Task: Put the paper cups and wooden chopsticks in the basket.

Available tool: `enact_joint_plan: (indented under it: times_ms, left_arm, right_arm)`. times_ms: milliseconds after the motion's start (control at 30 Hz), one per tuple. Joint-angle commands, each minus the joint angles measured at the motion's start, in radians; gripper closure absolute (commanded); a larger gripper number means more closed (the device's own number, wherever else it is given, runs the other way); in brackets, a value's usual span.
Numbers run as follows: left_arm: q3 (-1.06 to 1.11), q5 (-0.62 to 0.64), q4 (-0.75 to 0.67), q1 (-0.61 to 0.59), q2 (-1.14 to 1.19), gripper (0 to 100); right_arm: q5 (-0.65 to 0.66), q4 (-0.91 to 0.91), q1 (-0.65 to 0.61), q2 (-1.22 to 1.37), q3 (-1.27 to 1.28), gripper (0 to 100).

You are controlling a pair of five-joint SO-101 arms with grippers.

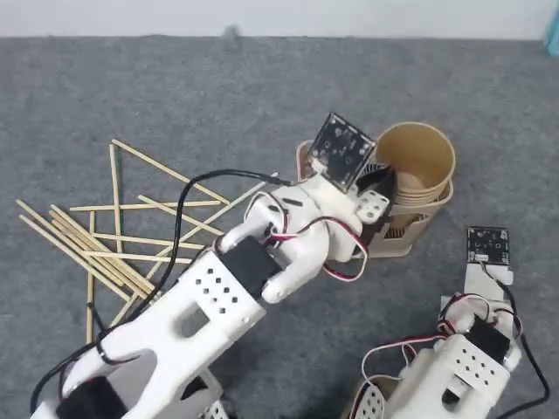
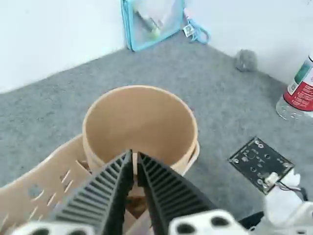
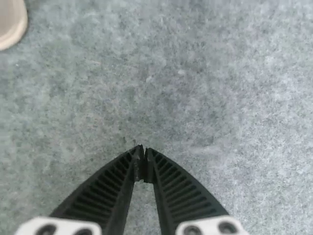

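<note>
Left gripper [image 2: 134, 155] clenched empty beside upright paper cups [image 2: 139, 122], mouths up, in basket [image 2: 44, 181].

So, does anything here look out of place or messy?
Yes. The wooden chopsticks lie scattered and crossed on the grey carpet, outside the basket. The paper cups sit stacked in the basket.

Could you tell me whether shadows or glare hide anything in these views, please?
High view: even light, no glare; only the arm itself covers part of the basket. Left wrist view: the paper cup is evenly lit inside, with shade in the basket beneath the left gripper. Right wrist view: the carpet looks faintly darker just ahead of the right gripper.
</note>
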Motion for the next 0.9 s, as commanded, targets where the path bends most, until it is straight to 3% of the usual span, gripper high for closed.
enact_joint_plan:
  times_ms: [0,500,633,867]
  left_arm:
    - [0.067,0.012,-0.094,0.003,-0.044,99]
    - [0.079,0.012,-0.043,0.055,-0.061,99]
    - [-0.033,0.017,0.092,-0.06,-0.187,99]
    - [-0.223,0.021,0.325,-0.431,-0.416,99]
  right_arm:
    - [0.011,-0.001,-0.008,-0.015,-0.005,99.1]
    - [0.011,-0.001,-0.008,-0.015,-0.005,99.1]
    - [0.011,-0.001,-0.008,-0.015,-0.005,99.1]
    - [0.011,-0.001,-0.008,-0.015,-0.005,99.1]
